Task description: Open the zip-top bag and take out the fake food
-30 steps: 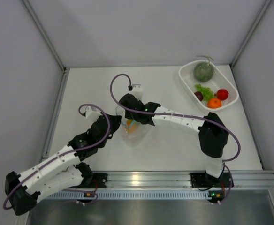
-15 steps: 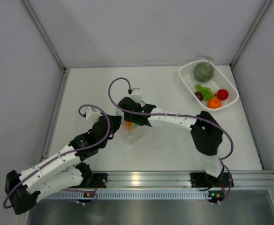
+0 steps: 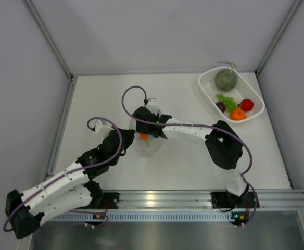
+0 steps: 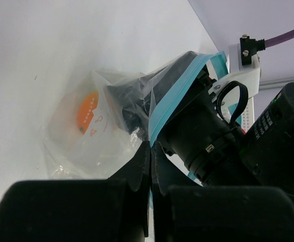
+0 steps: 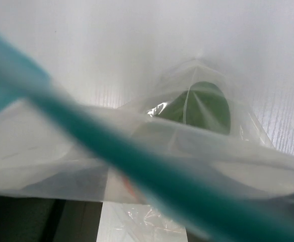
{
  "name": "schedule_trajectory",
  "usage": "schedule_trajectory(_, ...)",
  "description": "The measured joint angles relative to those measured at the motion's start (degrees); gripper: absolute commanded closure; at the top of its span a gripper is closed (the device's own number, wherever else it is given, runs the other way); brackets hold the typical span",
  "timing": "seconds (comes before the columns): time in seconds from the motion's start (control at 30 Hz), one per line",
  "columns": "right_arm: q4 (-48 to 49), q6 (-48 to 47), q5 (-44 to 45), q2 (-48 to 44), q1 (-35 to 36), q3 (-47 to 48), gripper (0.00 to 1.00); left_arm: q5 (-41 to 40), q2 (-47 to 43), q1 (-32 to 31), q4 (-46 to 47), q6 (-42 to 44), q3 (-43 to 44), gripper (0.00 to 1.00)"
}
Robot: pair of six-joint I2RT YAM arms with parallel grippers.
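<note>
The zip-top bag (image 3: 148,150) lay near the middle of the bench (image 3: 183,166), and the left end effector (image 4: 151,154) was clenched on its blue-strip rim from about 8 o'clock. The right end effector (image 3: 144,135) was pushed into the bag's mouth from 1 o'clock, its fingers veiled by plastic but parted. An orange-and-green piece of fake food (image 4: 87,112) sat inside the bag, and a white basket (image 3: 200,86) at 2 o'clock held more.
</note>
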Motion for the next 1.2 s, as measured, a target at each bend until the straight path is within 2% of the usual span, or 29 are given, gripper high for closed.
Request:
schedule_trajectory(0.4,-5.1,-3.8,2.1,0.2,-1.2,0.2,0.43,0.0,0.0,-0.1,0.3,0.0,-1.3,1.0)
schedule_trajectory(0.63,-5.1,-5.3,3.9,2.8,-1.5,1.0,0.38,0.0,0.0,-0.2,0.3,0.1,-1.3,1.0)
schedule_trajectory(1.2,-4.0,-6.7,3.5,4.5,-1.6,1.3,0.35,0.0,-1.1,-0.2,0.3,0.9,-1.5,1.0)
